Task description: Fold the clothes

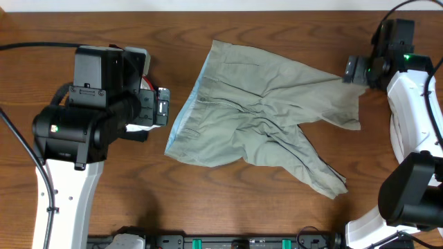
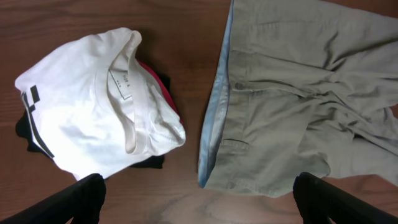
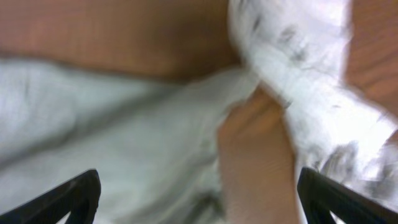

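Observation:
Grey-green shorts lie spread and wrinkled on the wooden table, waistband to the left with a light blue inner edge; they also show in the left wrist view. My left gripper is open and empty above bare wood, just left of the waistband; in the overhead view it sits at the left. My right gripper is open, close over the right leg's hem, which is blurred; in the overhead view it sits at the far right.
A pile of folded clothes, white T-shirt on top with red and black items under it, lies left of the shorts, under my left arm. The right arm's base stands at the bottom edge, right of centre.

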Action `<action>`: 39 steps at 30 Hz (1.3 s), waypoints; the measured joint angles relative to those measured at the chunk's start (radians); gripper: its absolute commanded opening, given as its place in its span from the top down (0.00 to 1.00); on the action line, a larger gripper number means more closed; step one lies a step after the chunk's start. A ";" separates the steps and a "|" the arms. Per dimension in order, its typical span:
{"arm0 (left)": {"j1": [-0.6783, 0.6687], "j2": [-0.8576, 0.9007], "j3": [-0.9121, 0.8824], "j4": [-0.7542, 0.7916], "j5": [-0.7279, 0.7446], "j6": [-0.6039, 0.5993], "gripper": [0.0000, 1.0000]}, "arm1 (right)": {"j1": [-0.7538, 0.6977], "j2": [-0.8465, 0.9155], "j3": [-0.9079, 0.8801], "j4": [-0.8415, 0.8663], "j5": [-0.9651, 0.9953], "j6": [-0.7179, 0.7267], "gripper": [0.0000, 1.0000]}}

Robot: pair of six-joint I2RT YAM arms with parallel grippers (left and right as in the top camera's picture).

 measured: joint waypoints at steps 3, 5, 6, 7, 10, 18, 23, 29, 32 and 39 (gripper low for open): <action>0.000 0.000 0.000 0.003 0.000 0.000 0.02 | 0.000 0.000 -0.001 -0.147 -0.092 0.041 0.11; 0.000 0.000 0.000 0.003 0.000 0.000 0.02 | 0.003 0.000 -0.013 -0.217 -0.140 0.083 0.14; 0.000 0.000 0.000 0.003 0.000 0.000 0.02 | 0.004 0.000 -0.019 -0.225 -0.146 0.088 0.14; 0.000 0.000 0.000 0.003 0.000 0.000 0.02 | 0.006 -0.002 -0.040 -0.220 -0.147 0.117 0.14; 0.000 0.000 0.000 0.004 0.000 0.000 0.02 | 0.008 -0.006 -0.132 -0.164 -0.129 0.189 0.23; 0.000 0.000 0.000 0.006 0.000 0.000 0.02 | -0.021 -0.006 -0.364 0.119 -0.123 0.337 0.48; 0.000 0.000 0.000 0.006 0.000 0.000 0.02 | -0.021 -0.006 -0.401 0.132 -0.110 0.378 0.41; 0.000 0.000 0.000 0.006 0.000 0.000 0.02 | -0.021 -0.005 -0.426 0.158 -0.074 0.415 0.86; 0.000 0.000 0.000 0.005 0.000 0.000 0.02 | -0.022 -0.005 -0.451 0.155 -0.063 0.437 0.99; 0.000 0.000 0.000 0.008 0.000 0.000 0.02 | -0.098 -0.045 -0.424 -0.100 -0.032 0.431 0.99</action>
